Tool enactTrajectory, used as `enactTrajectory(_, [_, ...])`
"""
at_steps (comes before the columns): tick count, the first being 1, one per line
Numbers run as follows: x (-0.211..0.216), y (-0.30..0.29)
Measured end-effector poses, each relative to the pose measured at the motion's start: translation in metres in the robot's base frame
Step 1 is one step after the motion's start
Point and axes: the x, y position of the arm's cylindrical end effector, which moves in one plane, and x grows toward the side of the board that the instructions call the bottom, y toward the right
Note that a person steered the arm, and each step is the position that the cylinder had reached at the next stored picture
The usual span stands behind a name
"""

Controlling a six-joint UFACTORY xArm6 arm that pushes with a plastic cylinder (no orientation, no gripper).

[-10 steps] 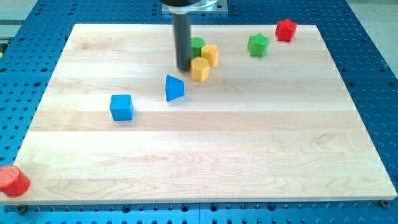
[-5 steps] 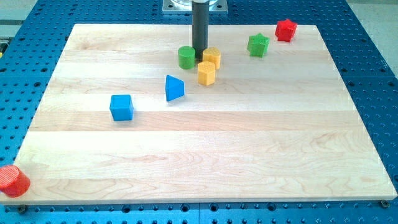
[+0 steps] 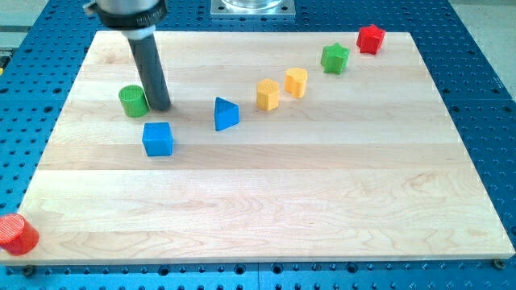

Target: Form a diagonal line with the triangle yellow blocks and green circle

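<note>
My tip (image 3: 160, 106) rests on the board at the far left, just right of the green circle (image 3: 133, 101) and touching it or nearly so; I cannot tell which. I carry no jaws, only the bare rod, so there is nothing to open or close. The two yellow blocks sit well apart from the circle, toward the far right of centre: one yellow block (image 3: 268, 94) and, just right and a little farther, the other yellow block (image 3: 296, 81); their shapes look more like stubby prisms than clear triangles from here. Together they slope upward to the right.

The step in hand, as I judge it, is placing the green circle so it extends that slope down to the left. The circle now lies far left of the line, and farther back than the line would ask. The next move calls for bringing my tip round to the circle's left and far side, then pushing it right and slightly nearer.

The blue triangle (image 3: 226, 113) sits about where the line would continue, and the blue cube (image 3: 158, 138) lies just near of my tip, so the path between them is narrow. The circle has some room before the left edge of the wooden board (image 3: 266, 201). The near half of the board is open. The green star (image 3: 334, 57) and red block (image 3: 371, 38) crowd the far right corner, and a red cylinder (image 3: 16, 234) sits off the near left corner
</note>
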Motion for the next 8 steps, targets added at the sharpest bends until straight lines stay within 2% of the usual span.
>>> enactTrajectory(1, [-0.03,-0.001])
enactTrajectory(3, [-0.03,-0.011])
enactTrajectory(5, [0.031,-0.037])
enactTrajectory(6, [0.026,-0.041])
enactTrajectory(7, [0.045,-0.025])
enactTrajectory(8, [0.091,-0.028])
